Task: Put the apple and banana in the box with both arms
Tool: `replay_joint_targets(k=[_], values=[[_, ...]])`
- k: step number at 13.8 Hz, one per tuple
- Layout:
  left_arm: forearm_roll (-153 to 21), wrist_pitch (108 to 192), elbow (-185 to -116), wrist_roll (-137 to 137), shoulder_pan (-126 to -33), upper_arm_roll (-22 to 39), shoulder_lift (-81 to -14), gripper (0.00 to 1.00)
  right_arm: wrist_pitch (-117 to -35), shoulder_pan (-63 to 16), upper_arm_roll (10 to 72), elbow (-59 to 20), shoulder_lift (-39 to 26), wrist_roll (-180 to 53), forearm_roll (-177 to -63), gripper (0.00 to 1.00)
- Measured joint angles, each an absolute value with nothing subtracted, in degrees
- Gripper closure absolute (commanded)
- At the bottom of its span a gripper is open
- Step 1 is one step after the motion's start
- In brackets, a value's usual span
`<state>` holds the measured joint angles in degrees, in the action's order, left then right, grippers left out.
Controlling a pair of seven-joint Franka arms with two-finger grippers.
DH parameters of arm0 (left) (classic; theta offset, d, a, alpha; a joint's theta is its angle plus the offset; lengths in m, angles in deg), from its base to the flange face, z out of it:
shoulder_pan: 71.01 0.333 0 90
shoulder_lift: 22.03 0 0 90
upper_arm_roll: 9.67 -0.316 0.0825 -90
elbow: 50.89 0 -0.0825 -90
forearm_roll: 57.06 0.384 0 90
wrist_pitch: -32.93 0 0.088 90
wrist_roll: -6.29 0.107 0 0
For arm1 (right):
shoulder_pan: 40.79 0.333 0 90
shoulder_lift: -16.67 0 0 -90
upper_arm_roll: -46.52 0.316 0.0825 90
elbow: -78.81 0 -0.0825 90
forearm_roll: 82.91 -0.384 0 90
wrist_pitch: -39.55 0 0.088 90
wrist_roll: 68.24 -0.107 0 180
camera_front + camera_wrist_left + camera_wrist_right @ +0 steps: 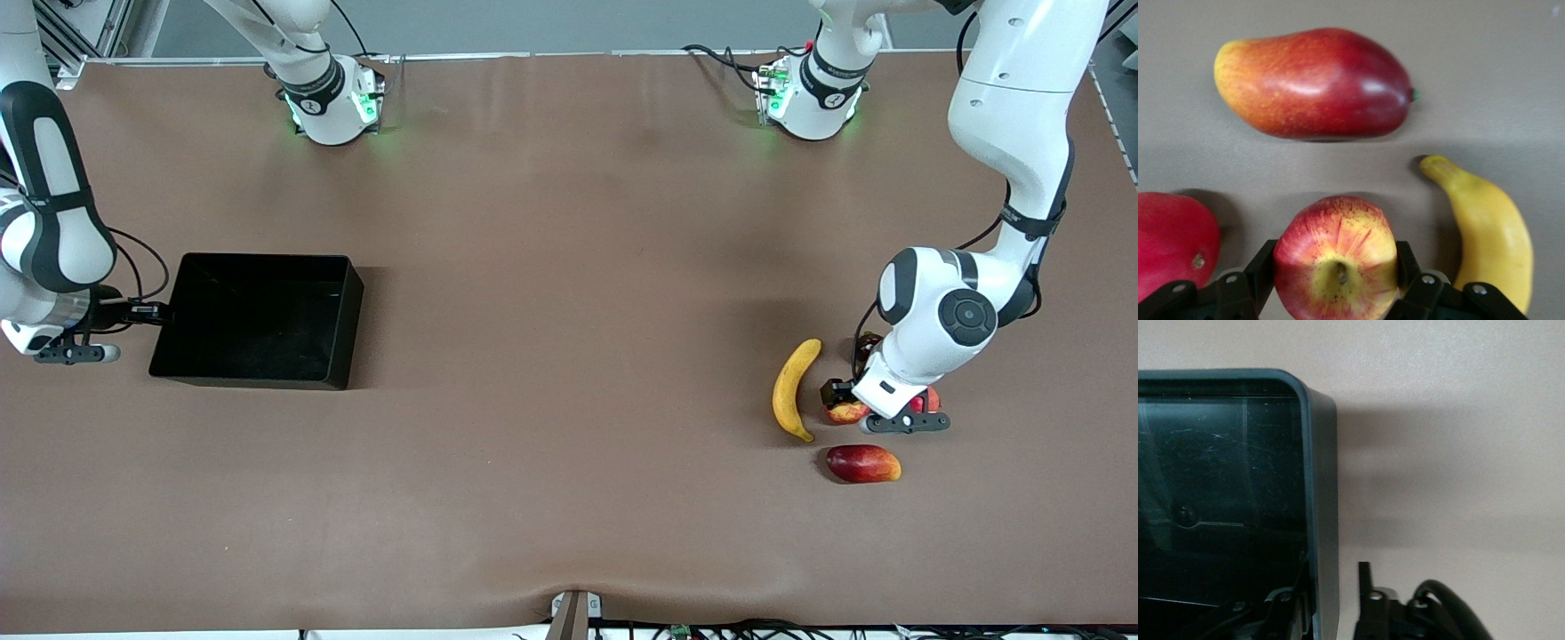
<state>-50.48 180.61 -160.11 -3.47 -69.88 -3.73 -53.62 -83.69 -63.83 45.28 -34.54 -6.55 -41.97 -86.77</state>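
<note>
The apple (845, 412), red streaked with pale yellow, is held just off the table beside the banana (794, 388). My left gripper (864, 407) is down over it. In the left wrist view the apple (1336, 257) fills the jaws, with both fingers (1263, 270) pressed against its sides; the banana (1485, 227) lies close beside it. The black box (354, 302) stands at the right arm's end of the table. My right gripper (163, 312) is at its end wall. In the right wrist view the jaws (1338, 593) straddle that wall (1321, 487), with a gap at the outer finger.
A dark red-and-orange mango (863, 463) lies nearer the front camera than the apple, also in the left wrist view (1315, 83). A bright red round fruit (926, 401) sits right beside the apple, under the left hand (1171, 240).
</note>
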Motion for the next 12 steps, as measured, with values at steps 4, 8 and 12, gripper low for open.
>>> replay_joint_targets(k=[4,8,12], values=[[-50.5,172.2,-159.3,-3.5,-70.1,-3.3,-47.5,1.0,-83.6,-63.8,45.3,-34.7,-6.5,-41.9,-87.6,1.0],[-50.5,161.6,-159.1,-3.5,-70.3,-1.2,-39.9,1.0,-80.0,-63.8,45.6,-33.8,-6.4,-41.7,-91.2,1.0],[-50.5,150.1,-158.2,-3.5,-70.3,1.1,-34.0,1.0,-71.3,-62.9,46.3,-29.0,-6.0,-41.7,-94.4,1.0]])
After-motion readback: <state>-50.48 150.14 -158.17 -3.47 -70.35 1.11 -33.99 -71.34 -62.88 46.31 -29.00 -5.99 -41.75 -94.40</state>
